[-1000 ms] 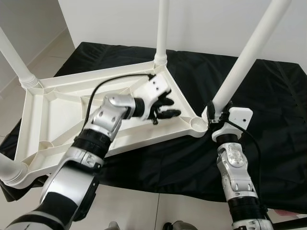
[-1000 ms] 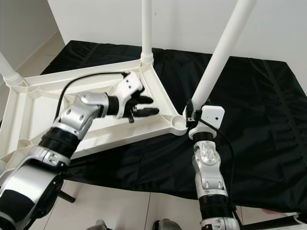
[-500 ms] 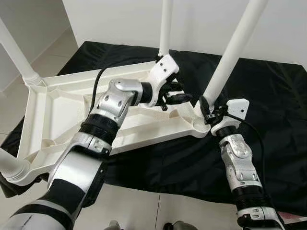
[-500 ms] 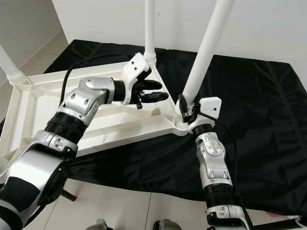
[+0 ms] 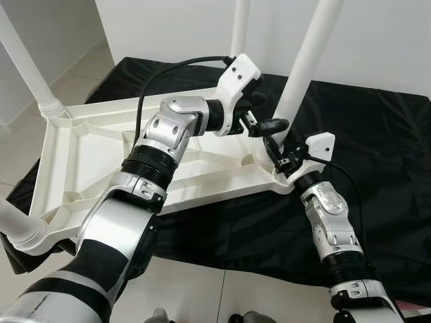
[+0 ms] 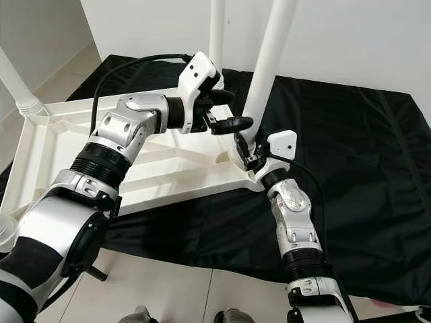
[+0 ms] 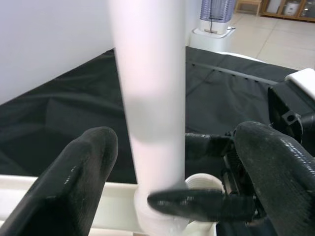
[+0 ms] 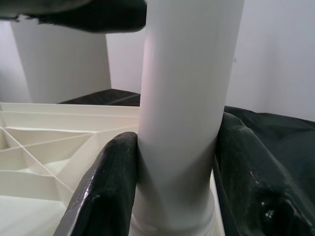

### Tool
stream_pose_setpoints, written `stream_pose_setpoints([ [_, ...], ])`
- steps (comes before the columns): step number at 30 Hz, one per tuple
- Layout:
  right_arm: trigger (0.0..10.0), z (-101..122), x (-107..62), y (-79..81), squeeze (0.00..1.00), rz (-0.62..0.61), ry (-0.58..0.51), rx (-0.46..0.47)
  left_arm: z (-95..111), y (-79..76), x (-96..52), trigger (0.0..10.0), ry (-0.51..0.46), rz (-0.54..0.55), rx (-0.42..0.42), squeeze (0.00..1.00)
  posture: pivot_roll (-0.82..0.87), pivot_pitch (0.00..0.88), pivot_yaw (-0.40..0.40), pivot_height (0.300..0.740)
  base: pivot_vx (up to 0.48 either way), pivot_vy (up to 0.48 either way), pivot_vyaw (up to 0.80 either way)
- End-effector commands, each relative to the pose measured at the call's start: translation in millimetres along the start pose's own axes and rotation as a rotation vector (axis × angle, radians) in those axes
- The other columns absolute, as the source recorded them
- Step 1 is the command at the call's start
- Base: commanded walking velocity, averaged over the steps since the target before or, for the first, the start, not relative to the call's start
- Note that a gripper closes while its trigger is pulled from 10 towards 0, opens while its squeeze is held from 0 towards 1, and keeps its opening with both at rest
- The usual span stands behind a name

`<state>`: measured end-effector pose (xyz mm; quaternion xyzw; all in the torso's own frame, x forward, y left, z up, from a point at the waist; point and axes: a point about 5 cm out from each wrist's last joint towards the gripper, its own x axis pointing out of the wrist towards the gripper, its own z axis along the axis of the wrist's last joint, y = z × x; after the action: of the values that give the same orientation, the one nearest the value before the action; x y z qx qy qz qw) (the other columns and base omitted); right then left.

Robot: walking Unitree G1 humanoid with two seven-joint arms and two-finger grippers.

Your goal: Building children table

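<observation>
**Fourth leg being brought to the near-right corner socket**

We found the work at the leg-fitting step. Nearest us, the right gripper (image 6: pixel 248 149) was clamped on the base of the white leg (image 6: pixel 269 60), beside the still-empty corner socket (image 5: pixel 275 176) of the upturned white tabletop (image 5: pixel 74 161). In the right wrist view its jaws were closed against both sides of the leg (image 8: pixel 182 98), pads touching the tube just above its collar.

Just beyond, the left gripper (image 5: pixel 261 121) reached across the tabletop to the same leg, a little higher on the tube. Its jaws stood wide open, one finger either side of the leg (image 7: pixel 147 88) and, as far as we could tell, not touching it.

We judged that the next move called for closing the left jaws on the tube, then fitting the leg into the socket while the tabletop stayed flat on the black-draped counter (image 5: pixel 377 134). Farther back, other legs (image 5: pixel 239 27) already stood upright in their corners.
</observation>
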<state>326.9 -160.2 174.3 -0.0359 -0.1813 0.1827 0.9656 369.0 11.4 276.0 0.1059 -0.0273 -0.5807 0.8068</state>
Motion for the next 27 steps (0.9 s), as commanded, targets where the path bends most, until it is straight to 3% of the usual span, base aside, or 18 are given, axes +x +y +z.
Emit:
stream_pose_setpoints([
  [1, 10.0, 3.2, 3.3, 0.0, 0.0, 0.019, -0.022, -0.003, 5.1, 8.6, 1.0, 10.0, -0.004, 0.148, 0.02, 0.0, -0.05, 0.0, -0.024, 0.74, 0.0, 0.0, 0.0],
  [8, 10.0, 3.6, 4.4, 6.5, 0.0, 0.099, -0.032, 0.024, 15.9, 12.9, 4.0, 10.0, -0.037, 0.17, 0.017, 0.0, -0.06, 0.0, -0.024, 0.74, 0.0, 0.0, 0.0],
  [27, 10.0, 1.4, 1.4, 13.5, 0.0, 0.176, -0.03, 0.032, 35.1, 22.5, 5.7, 10.0, -0.098, 0.227, 0.004, 0.0, -0.06, 0.0, -0.022, 0.74, 0.0, 0.0, 0.0],
])
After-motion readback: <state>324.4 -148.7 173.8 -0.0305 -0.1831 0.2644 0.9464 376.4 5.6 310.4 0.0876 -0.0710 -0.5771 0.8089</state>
